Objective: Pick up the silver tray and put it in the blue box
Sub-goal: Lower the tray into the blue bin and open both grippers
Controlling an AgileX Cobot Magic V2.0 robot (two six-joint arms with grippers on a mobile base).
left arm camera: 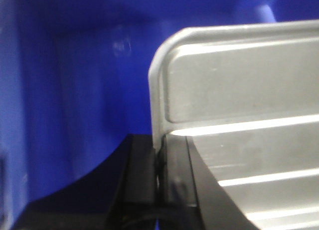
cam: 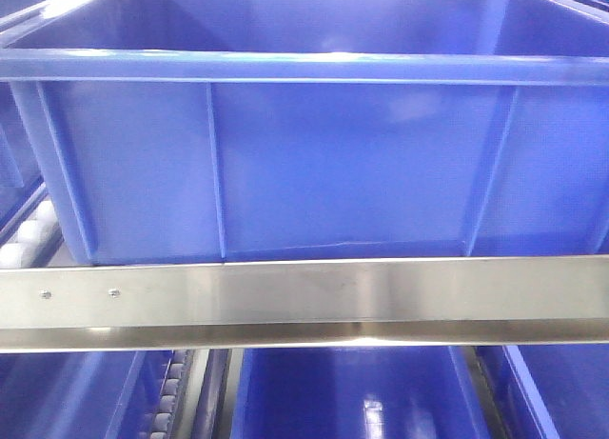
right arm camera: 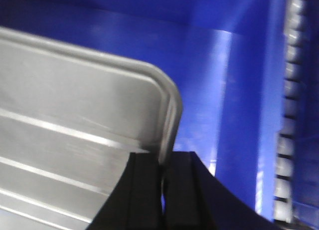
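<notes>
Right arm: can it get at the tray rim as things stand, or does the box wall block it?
Probably yes. The right gripper has its jaws shut on the tray rim beside a rounded corner, and the blue box wall looks clear beyond it.

The left tool [left arm camera: 160, 167] pinches the rim of the tray [left arm camera: 239, 85] near its rounded corner; the wall of the box [left arm camera: 75, 90] rises behind.

Blue box [left arm camera: 75, 90] walls stand clear of both ends of the silver tray [left arm camera: 239, 80], leaving left hand [left arm camera: 159, 162] and right hand [right arm camera: 163, 182] room.
</notes>
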